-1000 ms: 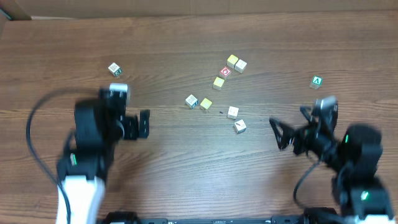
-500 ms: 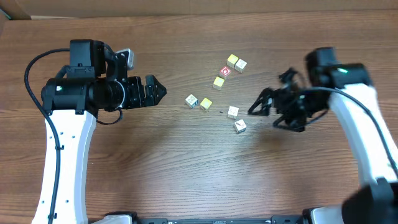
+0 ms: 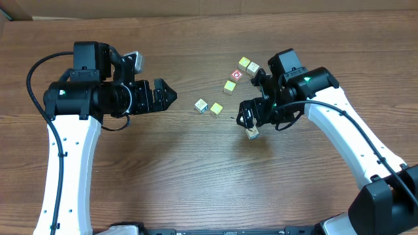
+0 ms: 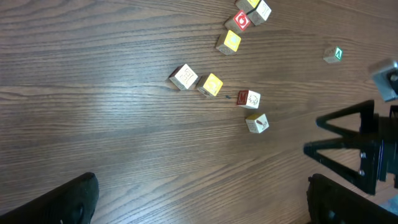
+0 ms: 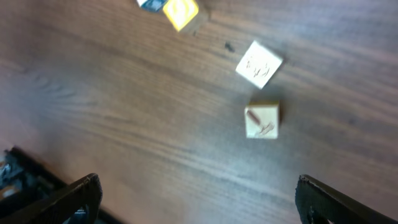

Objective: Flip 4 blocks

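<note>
Overhead: my right claw point(image 3: 247, 117) hovers spread wide over the two nearest blocks point(image 3: 252, 133), lined up to straddle one. Left wrist: my left claw point(image 4: 202, 186) gapes empty, well back from all the blocks. Right wrist: two blocks lie untouched just ahead of my fingers point(image 5: 74, 196).
</note>
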### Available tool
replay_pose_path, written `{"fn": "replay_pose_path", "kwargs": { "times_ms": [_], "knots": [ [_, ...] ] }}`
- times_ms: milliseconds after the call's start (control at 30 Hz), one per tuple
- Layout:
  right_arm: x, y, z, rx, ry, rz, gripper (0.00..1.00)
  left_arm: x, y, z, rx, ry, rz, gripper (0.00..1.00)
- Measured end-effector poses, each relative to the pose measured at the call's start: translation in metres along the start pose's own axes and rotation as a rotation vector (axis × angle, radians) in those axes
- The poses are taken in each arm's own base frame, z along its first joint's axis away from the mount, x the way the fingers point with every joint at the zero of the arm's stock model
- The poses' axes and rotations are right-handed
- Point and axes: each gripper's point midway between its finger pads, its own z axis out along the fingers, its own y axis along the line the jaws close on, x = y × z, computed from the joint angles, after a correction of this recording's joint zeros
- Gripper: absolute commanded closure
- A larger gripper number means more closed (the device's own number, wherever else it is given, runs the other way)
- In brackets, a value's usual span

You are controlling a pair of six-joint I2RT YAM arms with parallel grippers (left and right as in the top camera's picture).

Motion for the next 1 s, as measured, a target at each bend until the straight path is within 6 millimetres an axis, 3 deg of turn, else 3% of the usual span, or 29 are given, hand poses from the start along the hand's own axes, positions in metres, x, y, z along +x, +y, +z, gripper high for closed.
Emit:
{"fn": "replay_pose_path", "kwargs": {
  "times_ms": [233,333,433,767,1000],
  "knots": [
    [-0.003,-0.006,0.000,0.036,-0.015,-0.008,0.00,0.000,0.000,0.000,0.000,0.000,0.000,0.00],
    [-0.006,-0.014,0.000,0.086,-0.026,-0.013,0.05,0.001,0.000,0.000,-0.001,0.004,-0.002,0.00],
    [-0.004,-0.021,0.006,0.114,-0.027,-0.019,0.17,0.002,0.000,0.000,-0.001,0.007,-0.002,0.00],
    [0.018,-0.049,0.057,0.176,-0.002,0.000,0.23,0.005,0.004,0.000,-0.019,0.020,0.025,0.00],
    [0.013,-0.066,0.088,0.204,0.020,0.001,0.34,0.007,0.006,0.002,-0.024,0.034,0.021,0.00]
  ]
}}
